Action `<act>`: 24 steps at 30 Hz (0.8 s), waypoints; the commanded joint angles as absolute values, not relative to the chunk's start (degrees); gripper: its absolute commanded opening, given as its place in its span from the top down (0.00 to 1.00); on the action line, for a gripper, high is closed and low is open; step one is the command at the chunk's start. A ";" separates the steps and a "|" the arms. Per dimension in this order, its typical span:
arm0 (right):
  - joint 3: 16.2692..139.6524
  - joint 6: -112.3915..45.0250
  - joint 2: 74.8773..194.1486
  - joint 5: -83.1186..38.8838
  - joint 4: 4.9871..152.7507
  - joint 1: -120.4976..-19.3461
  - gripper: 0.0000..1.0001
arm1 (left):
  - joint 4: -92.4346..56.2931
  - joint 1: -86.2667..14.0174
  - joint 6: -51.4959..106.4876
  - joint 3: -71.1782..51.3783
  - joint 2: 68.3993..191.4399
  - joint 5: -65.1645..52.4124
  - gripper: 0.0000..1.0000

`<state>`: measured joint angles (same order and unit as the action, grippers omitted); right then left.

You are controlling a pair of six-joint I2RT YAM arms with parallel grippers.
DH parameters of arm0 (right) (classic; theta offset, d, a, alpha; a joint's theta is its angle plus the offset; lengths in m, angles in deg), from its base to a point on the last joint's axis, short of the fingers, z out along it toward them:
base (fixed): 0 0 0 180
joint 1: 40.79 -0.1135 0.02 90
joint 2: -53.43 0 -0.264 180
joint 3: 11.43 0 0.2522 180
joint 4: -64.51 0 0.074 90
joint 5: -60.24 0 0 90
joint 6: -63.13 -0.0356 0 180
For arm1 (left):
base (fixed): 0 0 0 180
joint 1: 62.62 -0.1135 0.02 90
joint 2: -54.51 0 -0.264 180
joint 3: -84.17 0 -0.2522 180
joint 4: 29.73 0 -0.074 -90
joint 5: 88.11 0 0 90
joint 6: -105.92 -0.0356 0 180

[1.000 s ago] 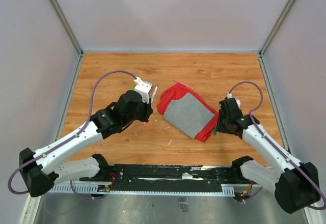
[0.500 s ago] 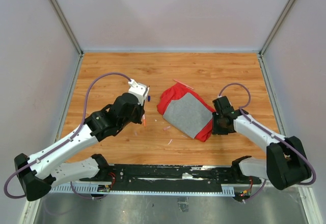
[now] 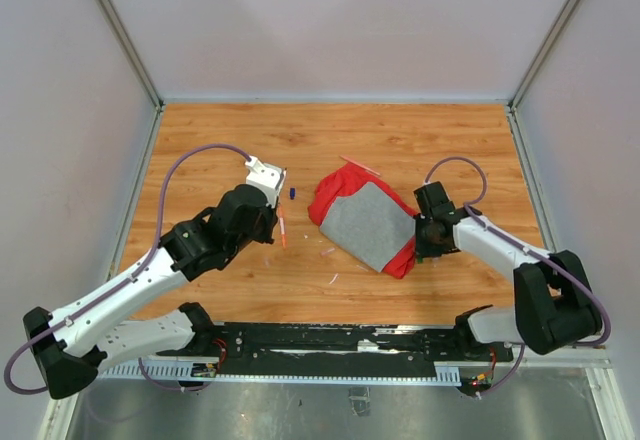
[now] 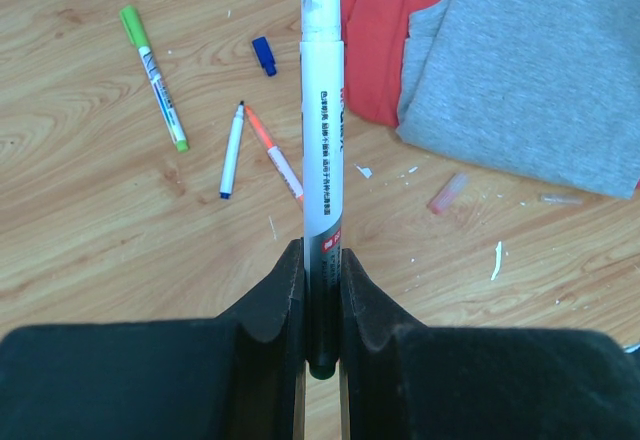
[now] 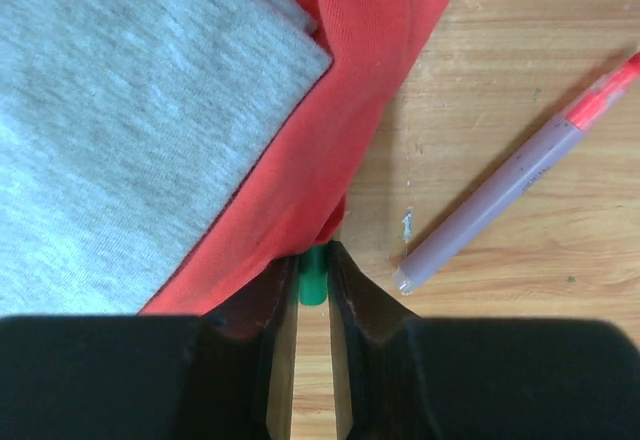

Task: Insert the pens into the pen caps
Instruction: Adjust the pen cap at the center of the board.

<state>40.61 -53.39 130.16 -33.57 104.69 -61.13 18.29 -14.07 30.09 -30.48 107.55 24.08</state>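
Left wrist view: the left gripper [image 4: 322, 265] pinches a white pen [image 4: 322, 120] by its dark end, above the table [image 4: 120, 220]. The right gripper [image 5: 312, 260] squeezes a small green cap [image 5: 313, 285] beside the red cloth [image 5: 330, 110]. Both look light, stiff and smooth. I think the pen can swivel, so a hold nearer its middle seems safer.

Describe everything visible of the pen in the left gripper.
The pen has a slim white barrel, seemingly plastic, with small black print and a dark lower end. A seam rings it near the top, and its far end leaves the wrist view. The left gripper is shut on the dark end; nothing else touches it. It is held above the wooden table.
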 commanded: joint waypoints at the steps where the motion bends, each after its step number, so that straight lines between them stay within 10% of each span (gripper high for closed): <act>1: 40.22 -52.89 124.74 -34.84 106.74 -59.93 0.89 | 18.00 -14.19 29.45 -31.26 106.45 25.22 0.99; 12: 41.38 -46.14 108.00 -26.18 106.08 -68.26 0.99 | 16.82 -14.12 29.28 -32.48 105.54 25.13 0.99; 24: 48.67 -33.64 122.70 -20.37 104.55 -92.73 0.99 | 16.44 -14.20 29.36 -32.85 104.75 25.76 1.00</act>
<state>44.39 -41.28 116.89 -21.44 103.73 -85.72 17.99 -14.07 30.07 -32.29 105.69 24.50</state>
